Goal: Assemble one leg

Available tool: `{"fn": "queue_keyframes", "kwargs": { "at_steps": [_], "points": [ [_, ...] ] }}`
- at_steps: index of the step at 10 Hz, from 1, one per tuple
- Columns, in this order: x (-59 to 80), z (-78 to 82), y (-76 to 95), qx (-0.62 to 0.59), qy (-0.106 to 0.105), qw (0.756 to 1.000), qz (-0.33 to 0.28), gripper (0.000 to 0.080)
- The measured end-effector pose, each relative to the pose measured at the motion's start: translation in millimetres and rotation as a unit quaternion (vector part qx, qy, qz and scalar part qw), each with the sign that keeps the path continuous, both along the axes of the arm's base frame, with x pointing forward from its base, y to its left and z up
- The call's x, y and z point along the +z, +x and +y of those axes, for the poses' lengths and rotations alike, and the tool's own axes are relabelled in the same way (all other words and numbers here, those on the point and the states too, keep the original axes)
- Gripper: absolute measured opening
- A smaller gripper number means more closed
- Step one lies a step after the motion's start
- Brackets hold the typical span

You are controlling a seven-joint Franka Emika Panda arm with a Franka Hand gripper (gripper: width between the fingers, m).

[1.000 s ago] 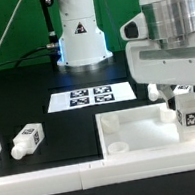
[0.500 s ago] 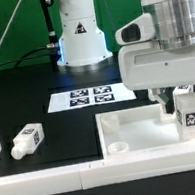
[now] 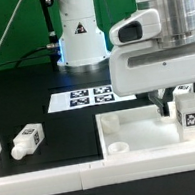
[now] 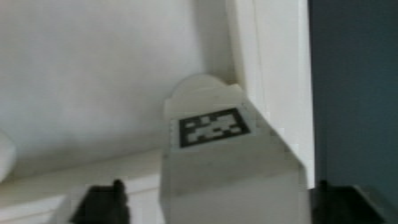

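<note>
My gripper, open around the leg at frame right, has rotated further: I judge it's turning back for a fresh grip.

no readable text; only square tags on leg, marker board

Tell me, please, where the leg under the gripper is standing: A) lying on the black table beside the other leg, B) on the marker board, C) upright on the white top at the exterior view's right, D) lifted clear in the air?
C: the leg stands upright on the top, with the gripper around its upper end.
</note>
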State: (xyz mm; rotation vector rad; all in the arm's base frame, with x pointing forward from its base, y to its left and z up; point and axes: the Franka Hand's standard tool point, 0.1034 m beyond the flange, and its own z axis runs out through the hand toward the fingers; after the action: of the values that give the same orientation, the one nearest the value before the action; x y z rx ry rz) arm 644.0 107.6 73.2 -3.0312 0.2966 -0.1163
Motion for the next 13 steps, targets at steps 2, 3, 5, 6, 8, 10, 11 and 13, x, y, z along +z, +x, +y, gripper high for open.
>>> {"fn": "queue_keyframes", "kwargs": {
  "at_steps": [2,3,5,6,8,10,11,13],
  "points": [
    [-0.1,-0.4,0.1,-0.082,0.007,0.997,0.007,0.0285],
    [-0.1,-0.9,0.1,-0.112,0.01,0.994,0.01,0.0285],
    [-0.3,-2.3,0.1,-0.215,0.017,0.976,0.018,0.0285],
    [-0.3,-3.4,0.1,-0.273,0.021,0.961,0.022,0.0285],
    [-0.6,-5.8,-0.5,-0.428,0.036,0.902,0.036,0.0285],
    [-0.9,-5.4,-2.1,-0.55,0.05,0.832,0.051,0.0286],
    [-1.0,-4.9,-2.5,-0.596,0.056,0.799,0.059,0.0286],
    [-1.0,-3.5,-2.9,-0.653,0.063,0.751,0.066,0.0287]
  ]
}}
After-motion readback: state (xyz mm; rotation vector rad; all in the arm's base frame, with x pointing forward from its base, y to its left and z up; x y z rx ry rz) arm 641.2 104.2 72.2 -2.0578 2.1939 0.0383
